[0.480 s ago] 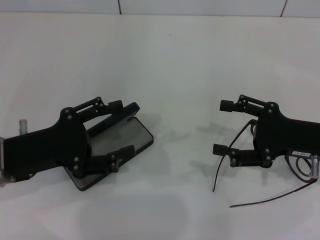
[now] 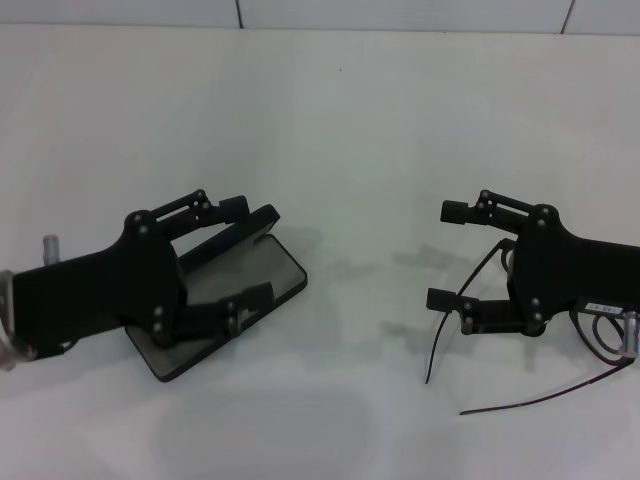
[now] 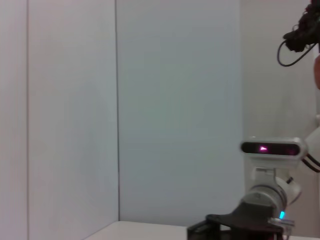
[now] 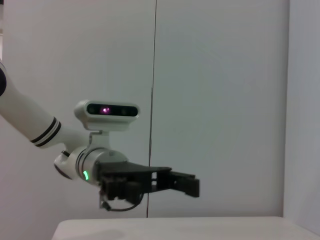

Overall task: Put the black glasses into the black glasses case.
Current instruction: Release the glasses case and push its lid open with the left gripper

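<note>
My left gripper [image 2: 236, 254] hung over the case [image 2: 283, 272], fingers spread wide, one fingertip [image 2: 233, 208] at the far edge by the raised lid, the other at the near edge over the grey lining. The case lay open on the white table [image 2: 330, 130], on my left side, and whether my fingers touched it I could not tell. Over on my right, the right gripper [image 2: 446, 255] sat low above the table, fingers parted too, pointing toward the middle. The glasses [image 2: 470, 296] were below it: a thin black arm lay on the table beneath the two fingers, and a second long arm [image 2: 540, 398] trailed across the table nearer me. The lenses were tucked behind the gripper body, out of sight, so how the frame lay I could not tell. Glasses and case stood well apart. From the right wrist, my left gripper [image 4: 192, 185] showed above the table's edge.
</note>
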You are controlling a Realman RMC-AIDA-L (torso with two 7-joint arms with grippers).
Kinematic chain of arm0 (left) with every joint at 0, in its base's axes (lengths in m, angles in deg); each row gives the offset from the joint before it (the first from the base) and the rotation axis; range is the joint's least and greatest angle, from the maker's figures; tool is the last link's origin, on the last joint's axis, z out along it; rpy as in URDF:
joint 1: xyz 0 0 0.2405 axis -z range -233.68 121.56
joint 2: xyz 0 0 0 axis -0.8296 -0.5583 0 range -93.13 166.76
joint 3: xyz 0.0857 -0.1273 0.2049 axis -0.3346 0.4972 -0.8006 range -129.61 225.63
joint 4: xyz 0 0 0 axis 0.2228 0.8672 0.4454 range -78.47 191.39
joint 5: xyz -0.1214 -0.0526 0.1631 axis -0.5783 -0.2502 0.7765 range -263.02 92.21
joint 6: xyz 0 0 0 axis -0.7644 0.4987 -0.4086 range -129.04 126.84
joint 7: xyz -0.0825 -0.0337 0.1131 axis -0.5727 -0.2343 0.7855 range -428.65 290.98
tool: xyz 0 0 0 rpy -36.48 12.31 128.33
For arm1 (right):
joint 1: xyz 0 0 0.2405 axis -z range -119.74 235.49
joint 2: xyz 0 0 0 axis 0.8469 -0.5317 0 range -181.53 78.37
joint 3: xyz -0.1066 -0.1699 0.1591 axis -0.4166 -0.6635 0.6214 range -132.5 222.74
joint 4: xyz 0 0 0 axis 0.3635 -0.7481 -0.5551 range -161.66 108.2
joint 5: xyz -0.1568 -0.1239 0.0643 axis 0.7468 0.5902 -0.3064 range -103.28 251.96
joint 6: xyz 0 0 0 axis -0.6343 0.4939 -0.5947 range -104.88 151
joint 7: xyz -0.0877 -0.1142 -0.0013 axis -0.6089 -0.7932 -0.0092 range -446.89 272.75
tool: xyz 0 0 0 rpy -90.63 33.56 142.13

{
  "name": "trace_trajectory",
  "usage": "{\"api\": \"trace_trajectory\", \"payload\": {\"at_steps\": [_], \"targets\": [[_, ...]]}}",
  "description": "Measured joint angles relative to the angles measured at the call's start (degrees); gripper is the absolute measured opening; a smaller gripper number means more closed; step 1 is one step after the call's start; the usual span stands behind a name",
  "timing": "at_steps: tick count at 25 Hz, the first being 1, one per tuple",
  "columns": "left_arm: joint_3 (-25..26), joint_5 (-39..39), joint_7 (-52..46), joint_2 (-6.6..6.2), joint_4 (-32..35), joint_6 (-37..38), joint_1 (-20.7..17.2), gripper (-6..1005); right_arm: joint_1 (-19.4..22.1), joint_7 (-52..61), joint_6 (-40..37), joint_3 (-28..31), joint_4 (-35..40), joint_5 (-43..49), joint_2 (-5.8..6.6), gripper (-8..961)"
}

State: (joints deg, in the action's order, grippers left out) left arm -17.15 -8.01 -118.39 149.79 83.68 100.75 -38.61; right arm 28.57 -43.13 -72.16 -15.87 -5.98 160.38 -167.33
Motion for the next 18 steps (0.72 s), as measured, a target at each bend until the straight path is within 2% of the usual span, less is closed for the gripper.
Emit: {"api": "trace_trajectory", "payload": {"at_steps": [3,6,9,14,18], "targets": [[1.3,0.2,-4.4,-0.52,2.5,-0.8,0.2,874,0.0,0.0,0.1,0.0,0.0,0.0,0.00,886],[4.7,1.9,-12.2,-1.31,7.9,-3.4,0.2,875,0.0,0.0,0.1,0.0,0.0,0.0,0.03,885],[7.7,7.9,-19.3,-1.23,14.6,-7.1,0.3,875,0.1,0.0,0.1,0.0,-0.1,0.0,-0.05,885],[11.0,22.9,-28.7,1.14,26.9,-9.1,-0.6,874,0.6,0.2,0.1,0.0,-0.3,0.0,-0.09,885],[11.6,31.0,-30.5,4.43,35.1,-9.1,-3.0,875,1.1,0.2,0.1,0.0,-0.1,-0.6,-0.14,885]]}}
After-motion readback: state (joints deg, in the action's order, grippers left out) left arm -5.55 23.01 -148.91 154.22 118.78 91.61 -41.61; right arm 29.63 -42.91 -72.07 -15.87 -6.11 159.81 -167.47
